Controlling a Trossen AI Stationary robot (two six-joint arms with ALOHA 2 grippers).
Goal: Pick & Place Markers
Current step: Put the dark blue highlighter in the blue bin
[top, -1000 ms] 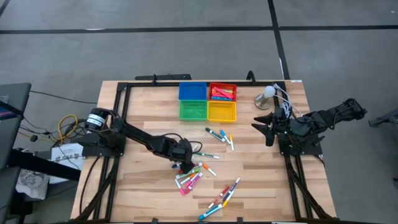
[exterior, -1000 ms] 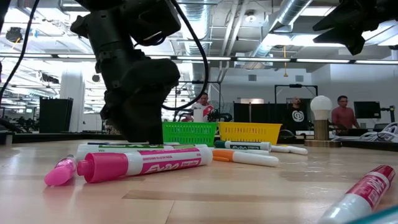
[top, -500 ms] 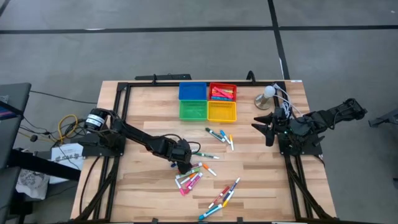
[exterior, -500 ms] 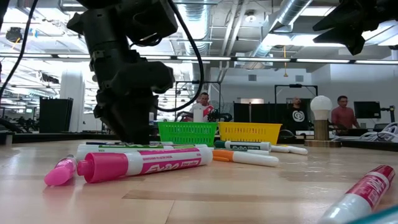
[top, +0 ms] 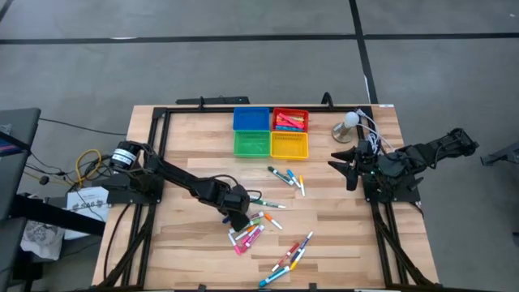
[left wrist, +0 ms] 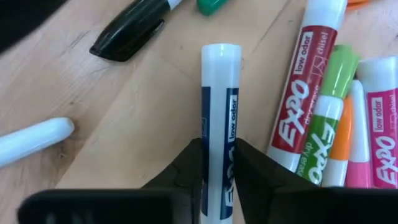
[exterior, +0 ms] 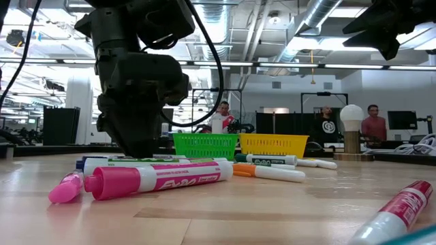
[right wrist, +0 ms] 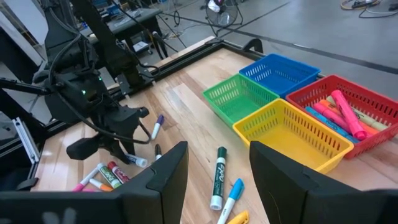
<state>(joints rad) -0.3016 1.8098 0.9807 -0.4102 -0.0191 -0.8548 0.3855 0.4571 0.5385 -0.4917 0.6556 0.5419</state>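
Because it lies apart from the cluster, the blue Expo marker suits the left gripper, whose fingers pinch its barrel. The right gripper waits spread at the table's right edge.

— We're noting the left arm: matte black links, silver-ringed joint near its base, black cable looping beside the wrist.

— We're seeing the same cable in the low view. The right arm is showing black too, chunky segments, white wires trailing nearby.

— We're logging blunt, dark fingers, smooth-faced, on both wrists.
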